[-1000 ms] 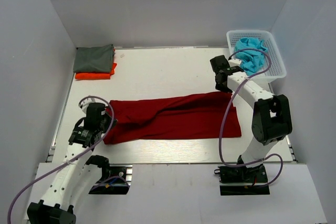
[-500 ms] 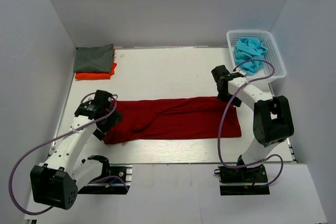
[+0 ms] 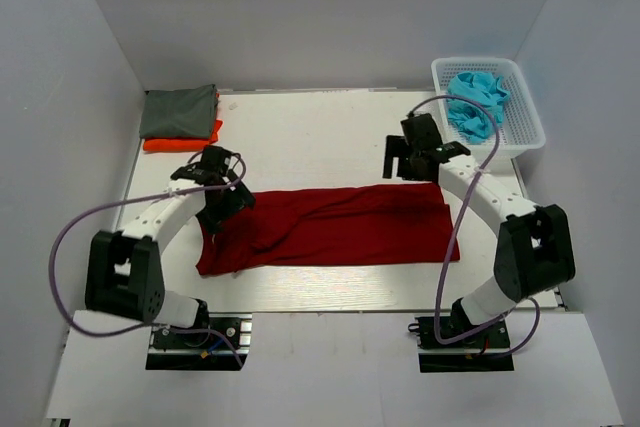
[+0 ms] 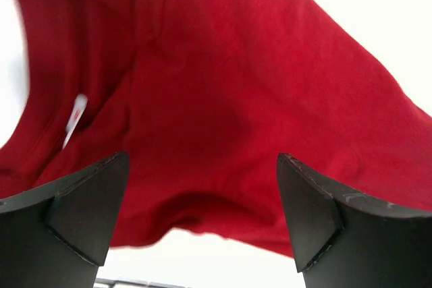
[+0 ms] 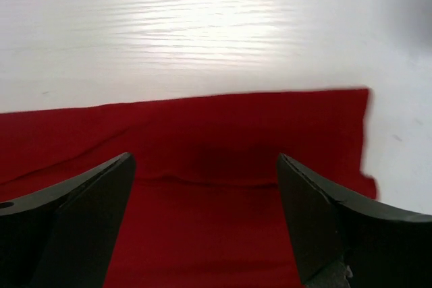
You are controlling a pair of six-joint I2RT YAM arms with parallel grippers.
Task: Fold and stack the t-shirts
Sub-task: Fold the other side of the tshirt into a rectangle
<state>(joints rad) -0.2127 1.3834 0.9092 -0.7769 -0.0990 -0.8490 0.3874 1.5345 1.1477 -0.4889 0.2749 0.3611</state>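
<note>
A dark red t-shirt (image 3: 330, 227) lies as a long folded strip across the middle of the table. My left gripper (image 3: 230, 199) hovers over its left end, jaws wide apart and holding nothing. In the left wrist view the red cloth (image 4: 223, 99) with a white neck label fills the space beyond the open gripper (image 4: 202, 214). My right gripper (image 3: 412, 167) is open just above the strip's far right edge. The right wrist view has the red cloth (image 5: 202, 166) lying flat under the open gripper (image 5: 202, 224). A folded grey-green t-shirt (image 3: 178, 112) rests on a folded orange one (image 3: 185, 142) at the back left.
A white lattice basket (image 3: 524, 133) stands at the back right with crumpled turquoise t-shirts (image 3: 478, 102) inside. Grey walls close in the table on the left, back and right. Bare white tabletop (image 5: 202, 25) lies beyond the red shirt.
Both grippers have opened and let go of the red shirt. The left arm shifted slightly and lowered over the shirt's left end. The right gripper shifted slightly near the far right edge.
</note>
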